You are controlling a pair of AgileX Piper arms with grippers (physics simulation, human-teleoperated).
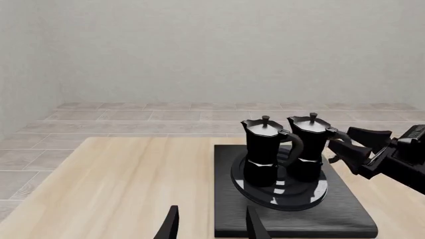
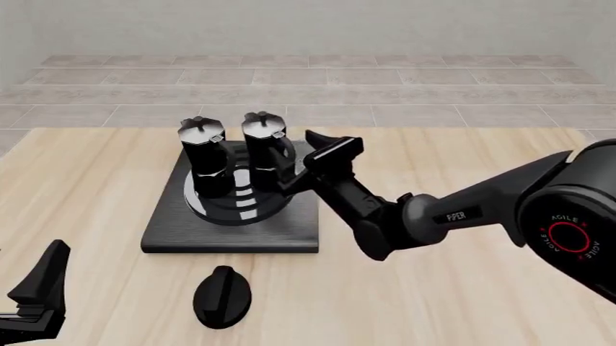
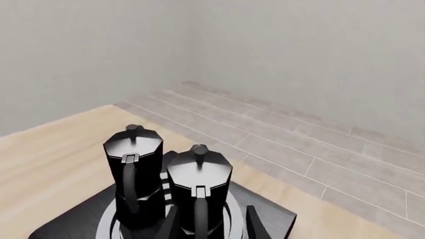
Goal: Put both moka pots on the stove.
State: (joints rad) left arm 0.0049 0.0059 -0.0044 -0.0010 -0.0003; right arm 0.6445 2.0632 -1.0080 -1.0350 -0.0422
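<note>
Knob [image 2: 222, 296] lies before stove [image 2: 231, 232]; right gripper [image 2: 310, 160] apparently open beside pots [image 2: 234, 153].

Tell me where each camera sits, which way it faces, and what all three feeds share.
Front: fixed above the arms' side, facing forward and down at the stove; right gripper, left gripper show.
Left wrist: low, off the stove's side; own fingertips, right gripper.
Right wrist: just to the right of the nearer pot.
Shared: both moka pots.

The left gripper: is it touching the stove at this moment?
Apart. The front view shows bare table between the left gripper and the near left corner of the stove.
</note>
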